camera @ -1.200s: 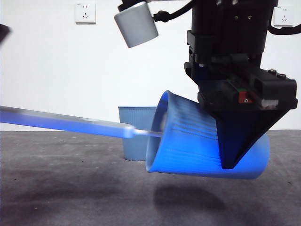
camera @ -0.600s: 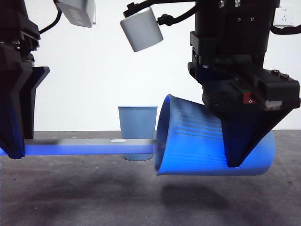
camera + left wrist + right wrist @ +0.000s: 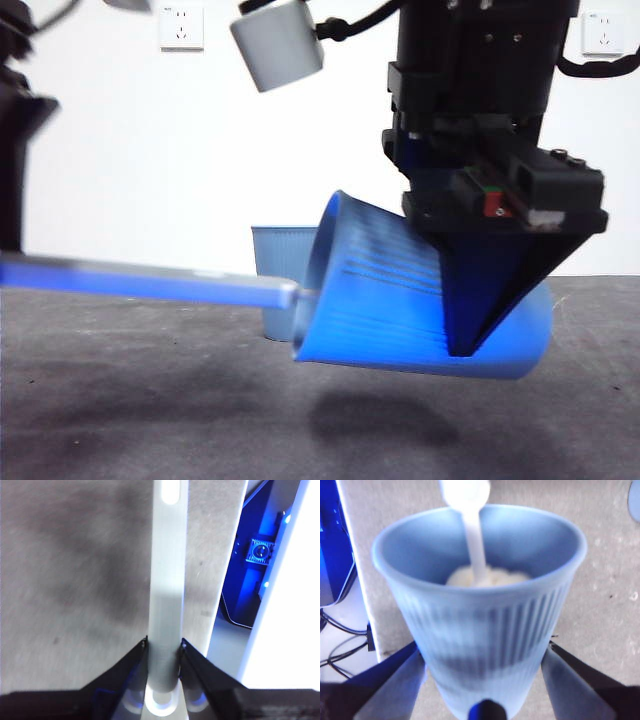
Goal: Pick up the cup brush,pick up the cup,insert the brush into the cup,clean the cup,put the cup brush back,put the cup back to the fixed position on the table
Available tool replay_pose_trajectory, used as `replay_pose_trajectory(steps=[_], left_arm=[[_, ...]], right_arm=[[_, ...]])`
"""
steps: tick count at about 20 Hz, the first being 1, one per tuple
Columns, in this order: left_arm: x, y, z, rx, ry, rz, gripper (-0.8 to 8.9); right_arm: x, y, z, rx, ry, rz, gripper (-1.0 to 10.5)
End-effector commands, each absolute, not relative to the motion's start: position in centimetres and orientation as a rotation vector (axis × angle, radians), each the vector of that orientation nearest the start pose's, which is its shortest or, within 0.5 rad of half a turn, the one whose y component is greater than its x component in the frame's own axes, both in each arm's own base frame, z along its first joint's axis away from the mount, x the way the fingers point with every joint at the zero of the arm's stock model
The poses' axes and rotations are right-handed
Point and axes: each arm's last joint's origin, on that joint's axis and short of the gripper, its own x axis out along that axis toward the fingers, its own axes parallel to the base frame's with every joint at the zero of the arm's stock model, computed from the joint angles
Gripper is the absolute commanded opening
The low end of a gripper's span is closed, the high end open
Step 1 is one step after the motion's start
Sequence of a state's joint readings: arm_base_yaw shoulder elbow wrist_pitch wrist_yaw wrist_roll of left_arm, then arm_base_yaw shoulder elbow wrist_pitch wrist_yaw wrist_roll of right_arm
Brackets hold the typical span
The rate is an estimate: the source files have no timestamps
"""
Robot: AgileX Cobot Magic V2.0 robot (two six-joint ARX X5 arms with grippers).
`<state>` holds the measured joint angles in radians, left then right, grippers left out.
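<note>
My right gripper [image 3: 462, 345] is shut on the blue ribbed cup [image 3: 400, 305], holding it on its side above the table [image 3: 150, 420], mouth facing left. In the right wrist view the cup [image 3: 480, 615] sits between the jaws, with the cream sponge head [image 3: 487, 576] inside it. The cup brush handle [image 3: 150, 280] runs in from the left to the cup's mouth. My left gripper [image 3: 164, 647] is shut on that grey handle [image 3: 167, 590]; its arm shows as a dark blur at the front view's left edge.
A second blue cup [image 3: 285, 280] stands upright on the table behind the held one. Wall sockets [image 3: 181, 27] are on the white wall. A grey camera block [image 3: 277, 45] hangs off the right arm.
The cup has tilted and shifted slightly left. The brush handle now slopes, and the left arm has drawn back toward the left edge.
</note>
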<state>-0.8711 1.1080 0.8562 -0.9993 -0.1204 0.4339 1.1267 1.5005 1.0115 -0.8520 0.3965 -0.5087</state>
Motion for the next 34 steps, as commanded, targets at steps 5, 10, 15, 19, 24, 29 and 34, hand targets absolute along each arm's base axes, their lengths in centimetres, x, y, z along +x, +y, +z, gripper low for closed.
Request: replay_pose_trajectory(steps=[5,10,15,19,24,29,34], left_arm=[[10.9,-10.0,26.4,0.917,1.01,-0.748,-0.08],[9.7,-7.7,27.3,0.877,1.018,-0.696,-0.08],[8.3,-6.4,27.7,0.867,1.026,-0.682,-0.08],[7.7,-5.8,27.9,0.845,1.027,-0.657,-0.08],[7.2,-5.3,28.2,0.756,1.008,-0.613,-0.08],[6.7,-4.9,28.5,0.578,1.0,-0.511,-0.08],[7.7,-5.6,29.1,0.286,0.915,-0.341,-0.09]], right_arm=[[12.4,23.8,21.1,-1.389,0.858,0.898,-0.1],[12.4,23.8,21.1,-1.39,0.859,0.898,-0.1],[12.4,23.8,21.1,-1.389,0.858,0.898,-0.1],[12.4,23.8,21.1,-1.379,0.863,0.892,-0.1],[12.3,23.6,21.8,-1.284,0.852,0.848,-0.1],[11.9,22.7,26.4,-0.922,0.662,0.754,-0.1],[10.8,19.5,31.9,-0.595,0.436,0.582,-0.1]])
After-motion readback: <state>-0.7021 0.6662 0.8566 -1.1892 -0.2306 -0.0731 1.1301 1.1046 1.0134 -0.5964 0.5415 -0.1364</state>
